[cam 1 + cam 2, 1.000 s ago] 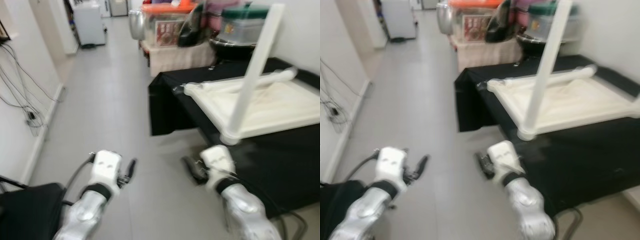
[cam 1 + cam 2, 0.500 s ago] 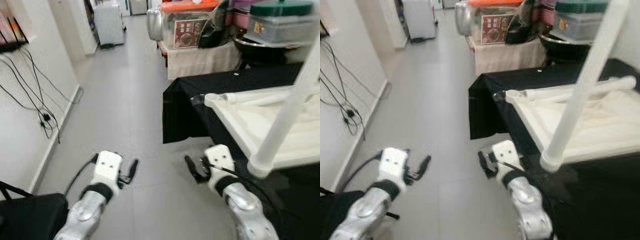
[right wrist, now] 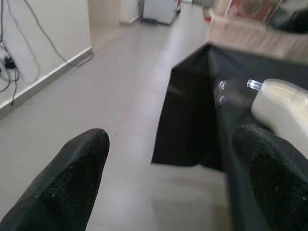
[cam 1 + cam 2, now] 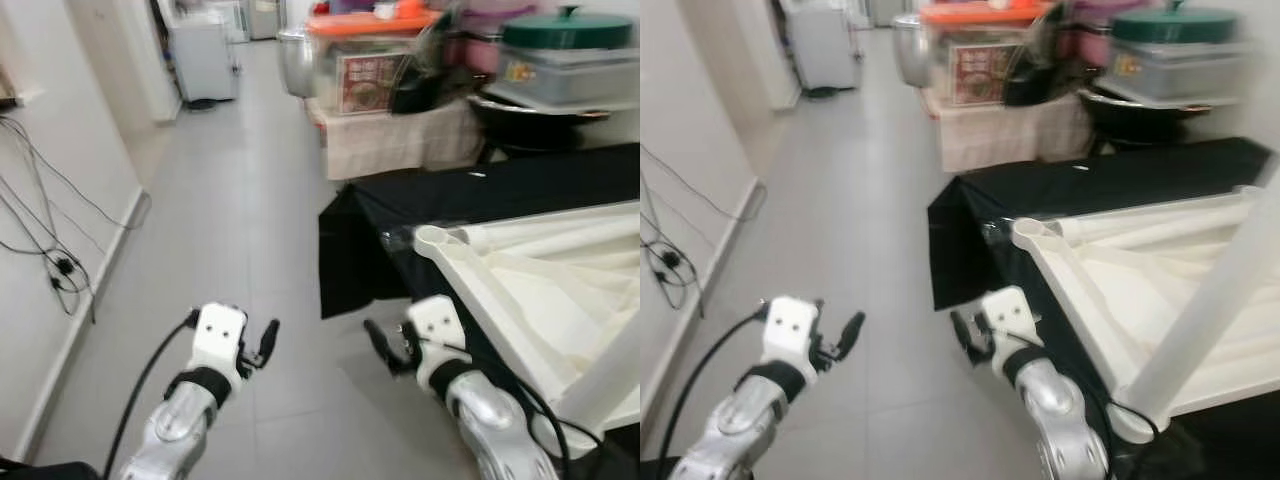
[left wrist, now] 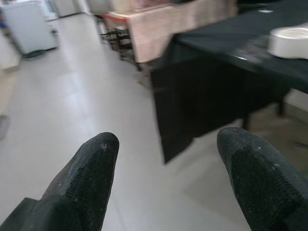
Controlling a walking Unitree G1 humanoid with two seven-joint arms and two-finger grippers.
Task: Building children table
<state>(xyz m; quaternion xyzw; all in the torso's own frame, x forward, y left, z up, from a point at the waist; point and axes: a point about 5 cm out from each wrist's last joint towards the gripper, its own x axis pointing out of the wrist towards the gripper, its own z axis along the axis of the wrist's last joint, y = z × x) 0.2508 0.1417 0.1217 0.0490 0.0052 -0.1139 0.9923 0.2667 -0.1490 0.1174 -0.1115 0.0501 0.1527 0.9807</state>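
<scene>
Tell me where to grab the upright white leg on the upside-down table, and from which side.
Grip the white leg around its round shaft partway up, probably coming in level from the open floor side with the right gripper, its fingers spread. The tabletop lies inverted on the black cloth, so the leg's base is blocked by the frame.
</scene>
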